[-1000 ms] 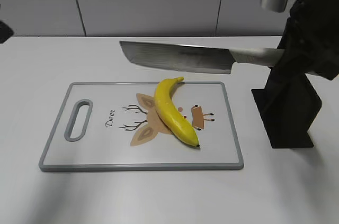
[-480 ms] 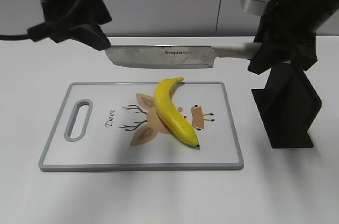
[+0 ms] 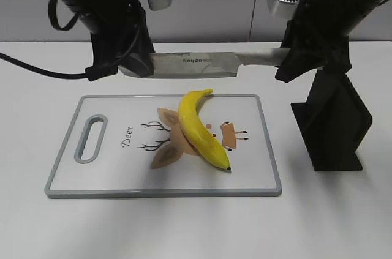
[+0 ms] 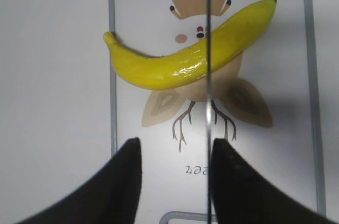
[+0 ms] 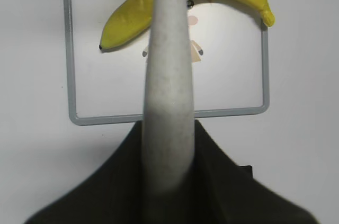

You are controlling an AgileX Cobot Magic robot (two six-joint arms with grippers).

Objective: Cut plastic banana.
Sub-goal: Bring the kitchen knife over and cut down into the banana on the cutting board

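1. We are seeing the right gripper (image 3: 288, 63) closed around the grey handle of a knife (image 3: 202, 65), holding it level in the air with the broad blade reaching leftward from the jaws.
2. In the right wrist view the handle (image 5: 167, 91) is running straight out from between the black fingers, which are pressing on it from both sides.
3. We are seeing the left gripper (image 3: 131, 66) standing at the far tip of the blade, opposite the right gripper. In the left wrist view its two dark fingers (image 4: 124, 181) are parted, and the thin edge of the blade (image 4: 208, 102) is running just beside the inner face of one finger, with a clear gap to the other. We cannot tell whether that finger is touching the blade.
4. The plastic banana (image 3: 199, 127) is lying below both grippers, on a white cutting board (image 3: 110, 170) with a grey rim. It is resting slantwise over a printed deer figure, stem toward the board's far edge and black tip toward the near edge.
5. From the left gripper's camera the blade line is crossing over the banana (image 4: 190, 57) past its middle, toward the black-tipped end.
6. From the right gripper's camera the banana (image 5: 127, 17) is lying crosswise ahead of the jaws, partly hidden behind the handle.
7. A black knife stand (image 3: 334, 127) is standing on the table (image 3: 343, 222) just below and beside the right gripper, off the board's right edge.
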